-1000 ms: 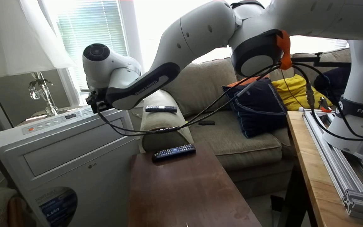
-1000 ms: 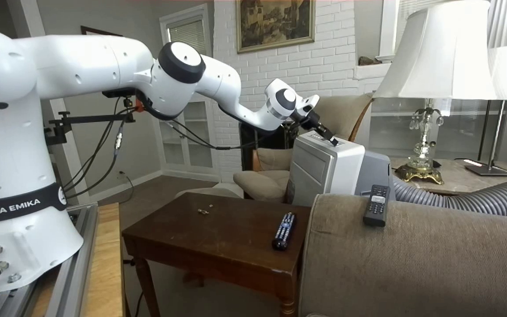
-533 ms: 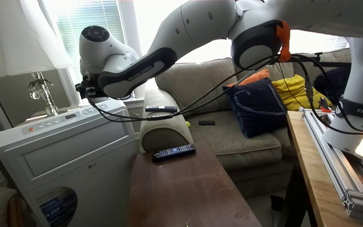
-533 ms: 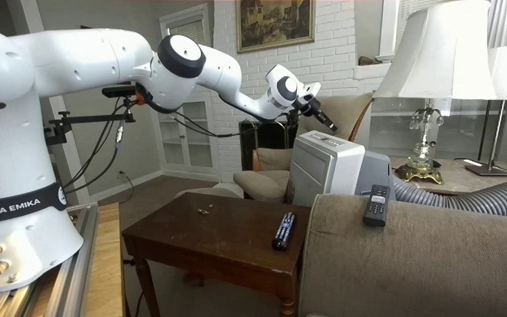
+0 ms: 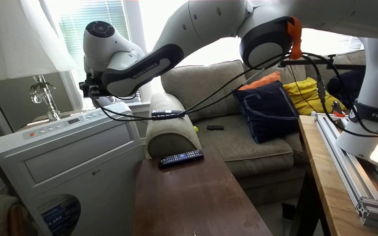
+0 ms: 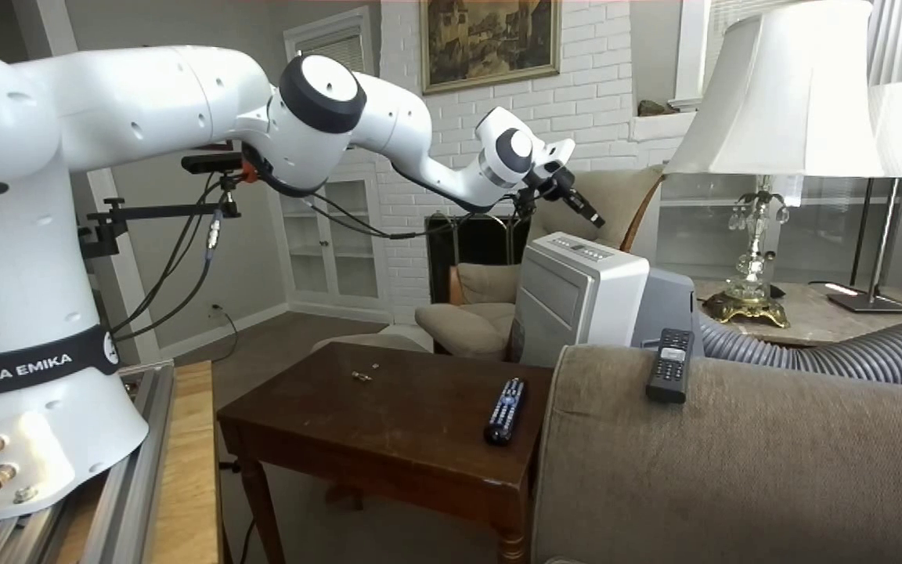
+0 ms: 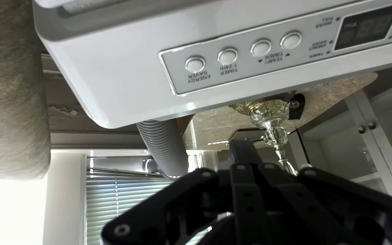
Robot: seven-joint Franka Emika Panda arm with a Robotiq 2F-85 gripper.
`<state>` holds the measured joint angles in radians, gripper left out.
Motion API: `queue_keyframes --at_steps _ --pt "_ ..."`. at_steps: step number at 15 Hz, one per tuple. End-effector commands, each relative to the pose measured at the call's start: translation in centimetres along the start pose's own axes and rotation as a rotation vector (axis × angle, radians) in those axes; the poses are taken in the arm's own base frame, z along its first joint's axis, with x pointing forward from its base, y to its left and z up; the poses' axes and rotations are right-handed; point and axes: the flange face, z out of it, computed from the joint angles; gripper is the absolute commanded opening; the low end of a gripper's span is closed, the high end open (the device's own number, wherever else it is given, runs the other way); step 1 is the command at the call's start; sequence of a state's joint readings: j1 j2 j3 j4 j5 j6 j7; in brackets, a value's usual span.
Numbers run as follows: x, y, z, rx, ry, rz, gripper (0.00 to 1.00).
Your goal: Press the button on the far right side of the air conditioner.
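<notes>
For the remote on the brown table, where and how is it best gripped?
Probably from above, closing across the middle of the remote: it lies flat on the brown table, keys up, long and narrow, so its long edges offer the shorter span.

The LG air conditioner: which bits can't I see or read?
LG air conditioner: bottom cut off by the lower edge in an exterior view.
Lower part: behind the side table and sofa armrest in an exterior view.
Oval sticker: small print blurred in an exterior view.
Control panel: one end cut off by the wrist view's right edge.
</notes>
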<state>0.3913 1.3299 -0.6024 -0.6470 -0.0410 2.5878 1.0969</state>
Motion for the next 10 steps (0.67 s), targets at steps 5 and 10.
queue_keyframes --at_steps 5,10 --pt "-1.1 1.3 1.5 -0.045 -0.007 -0.007 0.00" --pt "-2.4 1.8 2.3 -0.061 -0.022 -0.029 0.00"
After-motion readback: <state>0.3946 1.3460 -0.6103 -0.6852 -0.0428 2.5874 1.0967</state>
